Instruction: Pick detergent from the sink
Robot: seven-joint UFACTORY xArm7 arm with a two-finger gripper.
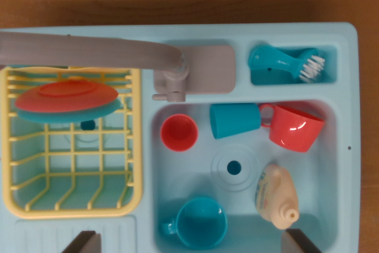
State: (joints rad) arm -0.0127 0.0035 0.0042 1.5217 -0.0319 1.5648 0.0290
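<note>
The cream detergent bottle (276,194) lies on its side in the lower right of the light-blue sink basin (331,164), its cap pointing toward the picture's bottom. My gripper (189,244) hangs above the sink. Only its two dark fingertips (83,242) show at the bottom corners, spread wide apart with nothing between them. The right-hand fingertip is just below the bottle's cap, apart from it.
The basin also holds a small red cup (179,132), a teal cup (235,119), a red mug (294,126) and a teal mug (200,222). A grey faucet (118,51) reaches left. A yellow rack (71,146) holds red and teal plates (66,102). A brush (290,64) lies in the top tray.
</note>
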